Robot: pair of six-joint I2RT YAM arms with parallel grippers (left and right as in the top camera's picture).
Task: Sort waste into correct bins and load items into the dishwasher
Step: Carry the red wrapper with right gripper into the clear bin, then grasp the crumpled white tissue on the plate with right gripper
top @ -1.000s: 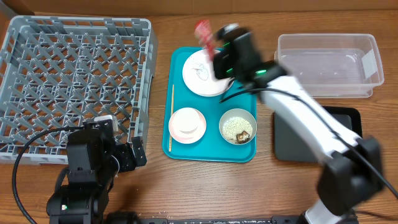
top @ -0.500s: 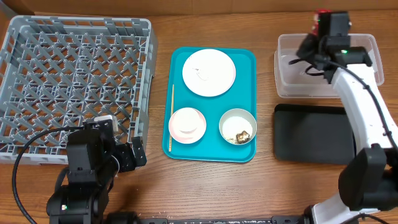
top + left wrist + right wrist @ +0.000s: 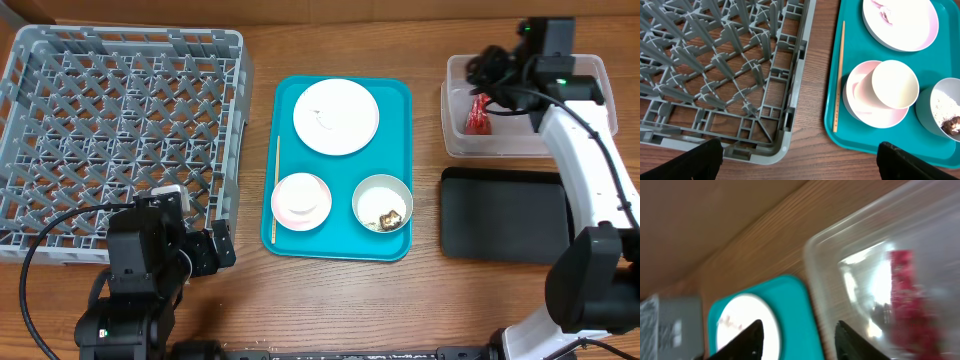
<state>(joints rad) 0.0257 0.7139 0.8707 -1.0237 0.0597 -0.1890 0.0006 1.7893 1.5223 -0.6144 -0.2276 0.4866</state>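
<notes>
The red snack wrapper (image 3: 477, 113) lies inside the clear tub (image 3: 545, 128), at its left end. My right gripper (image 3: 492, 72) hovers over the tub's back left corner, open and empty; in the right wrist view (image 3: 800, 342) the wrapper (image 3: 905, 295) shows blurred through the tub wall (image 3: 832, 245). On the teal tray are the white plate (image 3: 336, 117), the pink bowl (image 3: 290, 205) with the white cup (image 3: 303, 193) in it, and the grey bowl (image 3: 375, 195) with rice and a brown lump (image 3: 392, 215). My left gripper (image 3: 800, 167) is open and empty by the dish rack's (image 3: 120, 130) front right corner. A crumpled tissue is seen on the white plate.
The black tray (image 3: 505, 215) lies in front of the tub. A wooden chopstick (image 3: 276, 190) lies along the teal tray's (image 3: 395, 100) left side. The left wrist view shows the rack corner (image 3: 715, 60), chopstick (image 3: 839, 75), pink bowl (image 3: 865, 107) and cup (image 3: 895, 85).
My right gripper carried the red wrapper from above the plate over to the clear tub and let go. The wrapper now lies in the tub. The left arm has not moved.
</notes>
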